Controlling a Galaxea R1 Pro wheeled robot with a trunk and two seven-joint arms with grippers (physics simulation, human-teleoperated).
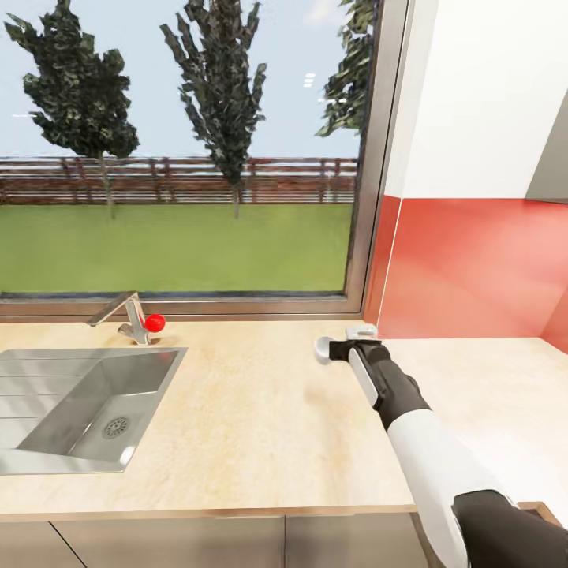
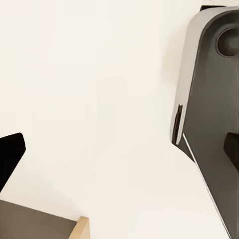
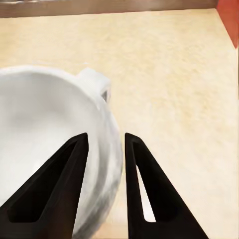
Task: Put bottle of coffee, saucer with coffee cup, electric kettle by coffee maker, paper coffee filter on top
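Observation:
A white coffee cup point(image 3: 45, 134) with a small handle hangs just above the light wooden countertop point(image 1: 260, 426). My right gripper point(image 3: 105, 136) is shut on its rim, one black finger inside the cup and one outside. In the head view the right arm reaches forward over the counter, and the right gripper point(image 1: 338, 349) holds the coffee cup point(image 1: 323, 349) near the corner below the window. In the left wrist view, my left gripper point(image 2: 122, 144) stands open, its dark fingertips point(image 2: 12, 152) far apart against a plain white surface.
A steel sink point(image 1: 47, 465) is set in the counter at the left, with a faucet point(image 1: 118, 312) and its red knob point(image 1: 155, 322) behind it. A red backsplash point(image 1: 473, 268) and white wall point(image 1: 489, 95) close the right side. A wide window spans the back.

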